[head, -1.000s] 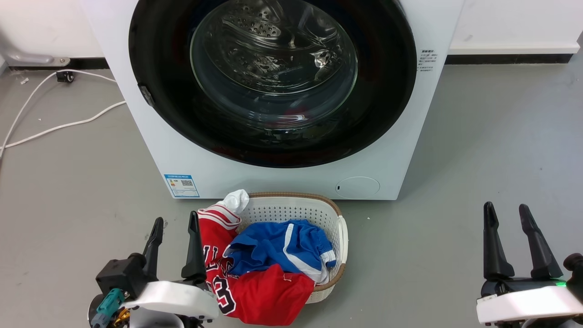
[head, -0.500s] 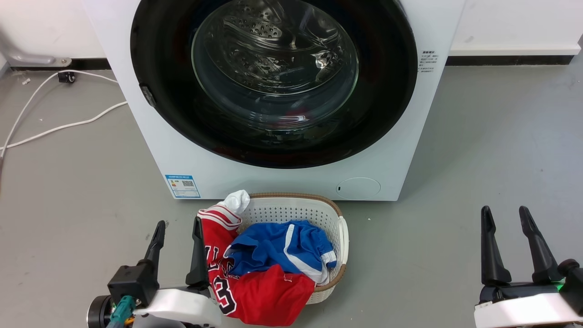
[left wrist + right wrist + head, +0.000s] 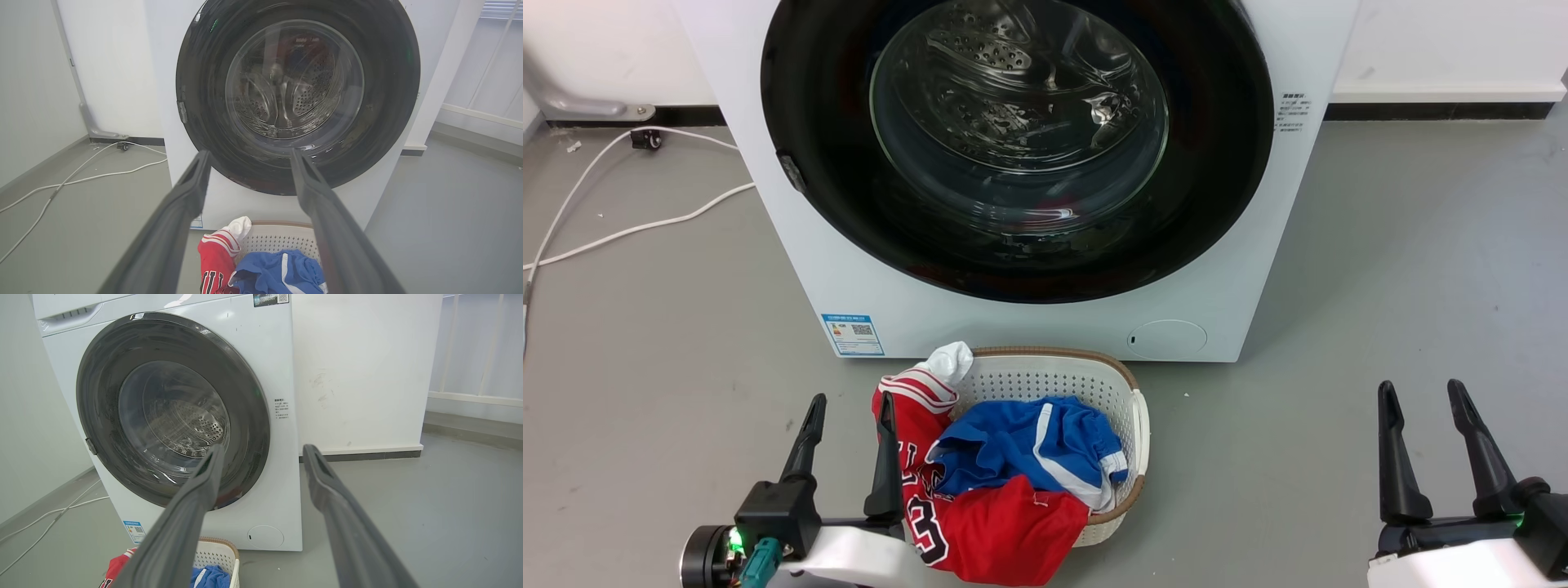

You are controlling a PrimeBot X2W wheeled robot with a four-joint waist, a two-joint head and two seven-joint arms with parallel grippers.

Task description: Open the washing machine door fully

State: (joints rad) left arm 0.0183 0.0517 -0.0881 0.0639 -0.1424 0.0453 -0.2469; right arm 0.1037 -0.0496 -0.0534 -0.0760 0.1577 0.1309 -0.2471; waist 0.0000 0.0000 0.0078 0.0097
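Observation:
The white washing machine (image 3: 980, 322) stands straight ahead. Its door (image 3: 1017, 139), a glossy black disc with a clear glass bowl, sits flat against the front, shut, with a small latch tab (image 3: 791, 171) on its left rim. My left gripper (image 3: 853, 398) is open at the lower left, well short of the machine and beside the basket. My right gripper (image 3: 1419, 384) is open at the lower right, over bare floor. The left wrist view looks between open fingers (image 3: 249, 152) at the door (image 3: 294, 81). The right wrist view shows the open gripper (image 3: 264, 447) and the door (image 3: 171, 416) from the right.
A white laundry basket (image 3: 1054, 376) with a red jersey (image 3: 996, 531) and blue shorts (image 3: 1029, 445) sits on the floor right before the machine. White cables (image 3: 621, 229) trail over the grey floor at the left. A white wall runs behind.
Both grippers sit a little lower in the head view, the left one also slightly further right. The whole picture has shifted a few pixels, so the camera moved. The door stays shut.

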